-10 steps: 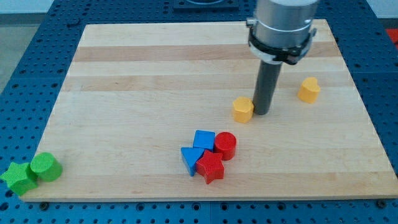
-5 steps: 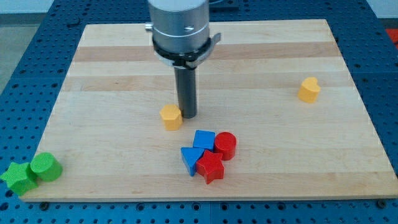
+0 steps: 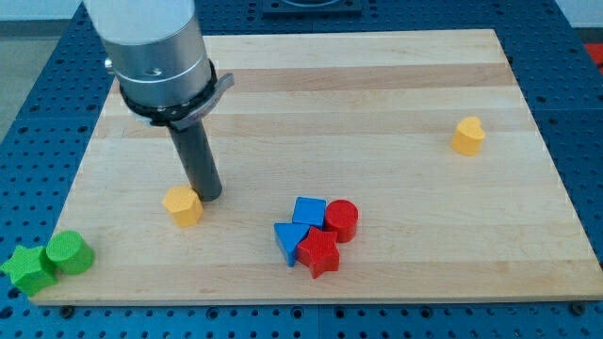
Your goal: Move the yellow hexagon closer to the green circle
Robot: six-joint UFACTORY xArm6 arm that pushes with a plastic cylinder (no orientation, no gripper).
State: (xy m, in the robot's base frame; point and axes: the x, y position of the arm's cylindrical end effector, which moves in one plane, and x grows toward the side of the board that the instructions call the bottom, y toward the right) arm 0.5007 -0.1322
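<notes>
Wooden board (image 3: 311, 85) on blue pegboard (image 3: 42, 104); my tip (image 3: 209, 196) touches yellow hexagon (image 3: 183, 205).

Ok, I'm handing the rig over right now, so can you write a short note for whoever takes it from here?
My tip sits against the yellow hexagon, on its upper-right side in the view.
The green circle is at the board's bottom-left corner, touching the green star.
Done: nothing final; the hexagon is left of the red and blue cluster, with bare board between it and the circle.
Left: keep pushing it down and left toward the circle.
</notes>
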